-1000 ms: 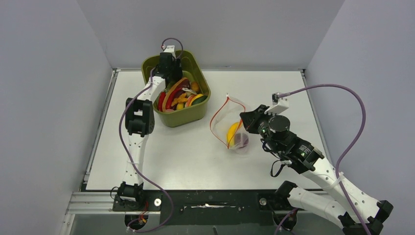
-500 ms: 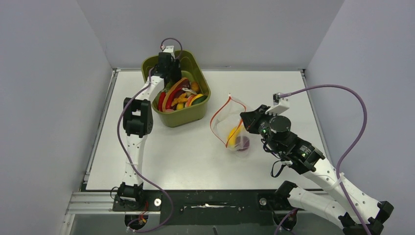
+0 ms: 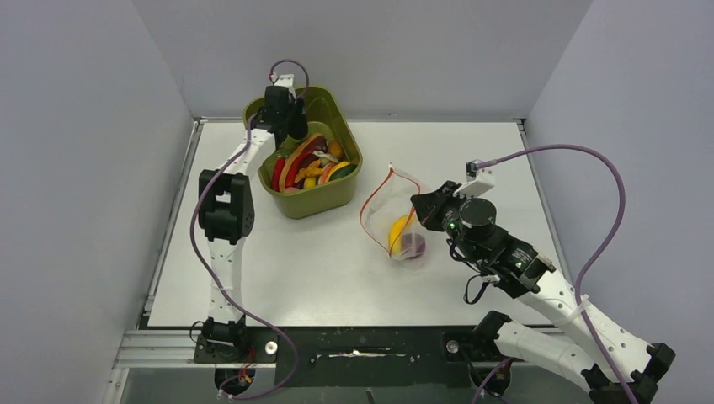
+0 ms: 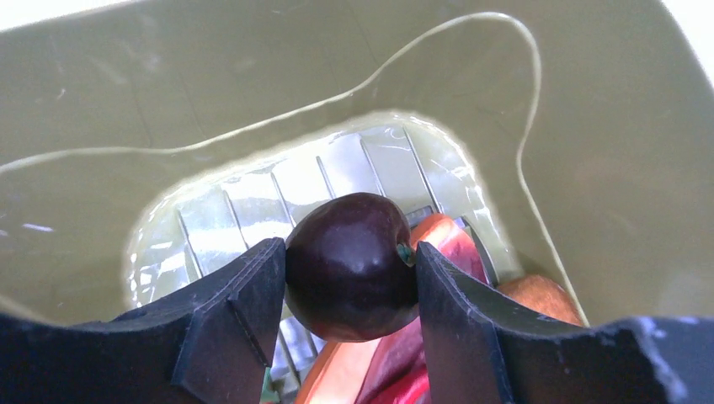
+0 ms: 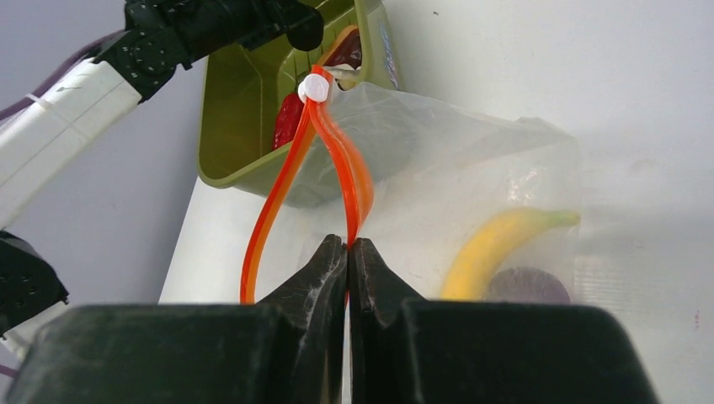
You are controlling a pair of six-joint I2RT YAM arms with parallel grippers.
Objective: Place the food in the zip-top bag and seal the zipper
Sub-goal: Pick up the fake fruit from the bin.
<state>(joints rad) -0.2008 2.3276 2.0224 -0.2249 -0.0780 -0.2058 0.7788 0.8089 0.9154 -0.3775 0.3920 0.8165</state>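
My left gripper (image 4: 347, 261) is shut on a dark purple round toy fruit (image 4: 352, 265) and holds it over the back of the olive-green bin (image 4: 253, 84). From above, the left gripper (image 3: 296, 126) is at the bin's far end, over red, orange and yellow food (image 3: 308, 164). The clear zip-top bag (image 3: 396, 220) stands open mid-table with a yellow banana (image 5: 497, 244) and a purple piece (image 5: 529, 286) inside. My right gripper (image 5: 347, 246) is shut on the red-orange zipper (image 5: 337, 160) at the bag's mouth and holds it up. From above, the right gripper (image 3: 418, 204) is at the bag's right edge.
The olive-green bin (image 3: 345, 194) stands at the back left of the white table (image 3: 278, 269). Grey walls close in the sides and back. The right arm (image 3: 539, 282) reaches in from the near right.
My left gripper has lifted and drawn back toward the bin's far end with the dark fruit. The right gripper and bag have stayed almost still.
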